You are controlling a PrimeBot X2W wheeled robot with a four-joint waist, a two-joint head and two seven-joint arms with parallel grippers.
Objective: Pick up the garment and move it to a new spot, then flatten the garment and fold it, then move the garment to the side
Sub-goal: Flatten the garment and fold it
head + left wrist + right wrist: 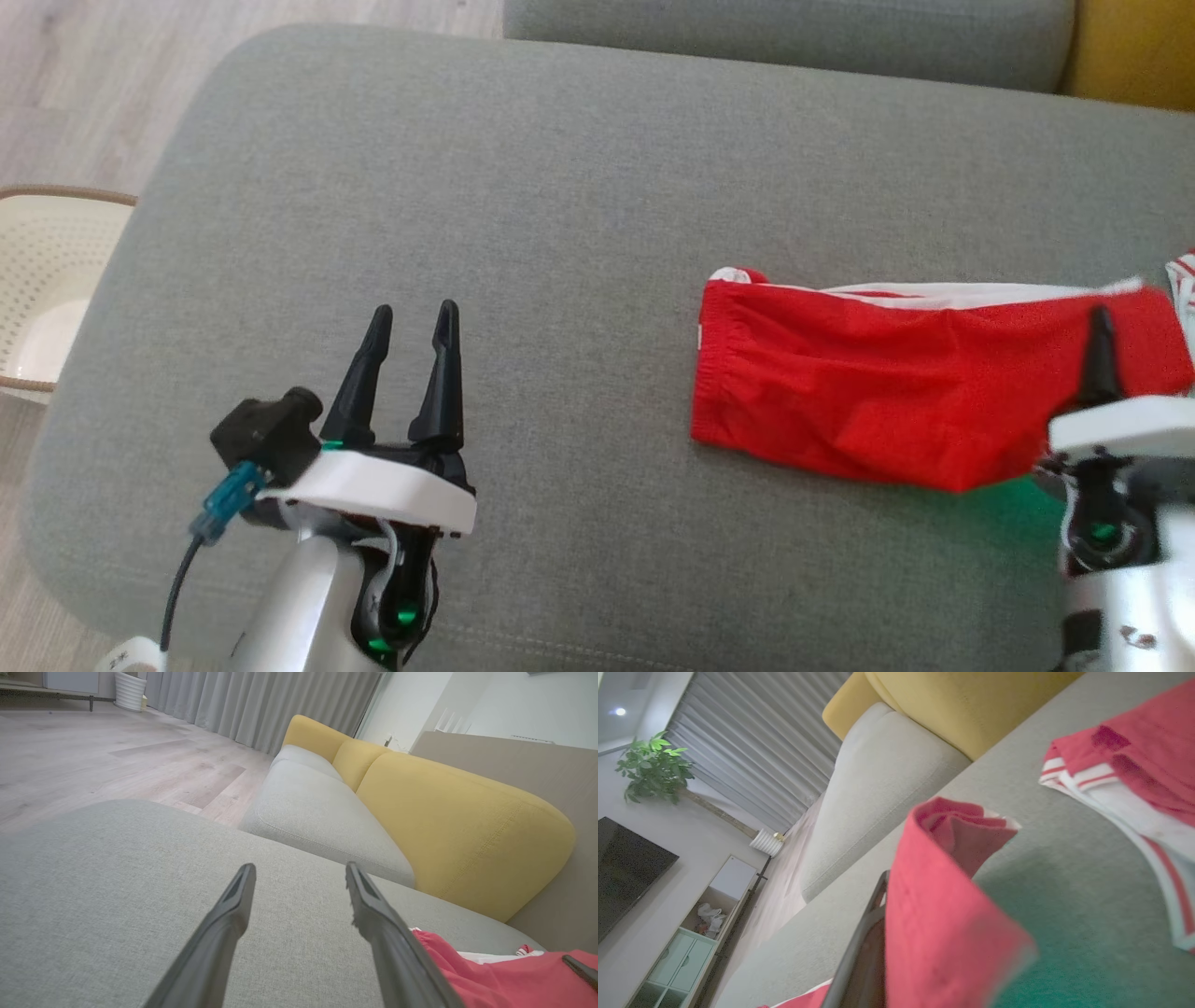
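Note:
The garment is a red pair of shorts with white trim, lying folded on the right part of the grey cushion. My right gripper is at the garment's right end, one dark finger showing over the red cloth. In the right wrist view the garment drapes over a finger and is pinched there, so this gripper is shut on it. My left gripper hovers open over bare cushion to the garment's left, holding nothing. The left wrist view shows the left gripper spread, with the garment at the lower right.
Another red and white striped cloth lies at the cushion's right edge. A cream perforated basket stands on the wood floor at the left. A grey sofa seat and yellow backrest lie behind the cushion.

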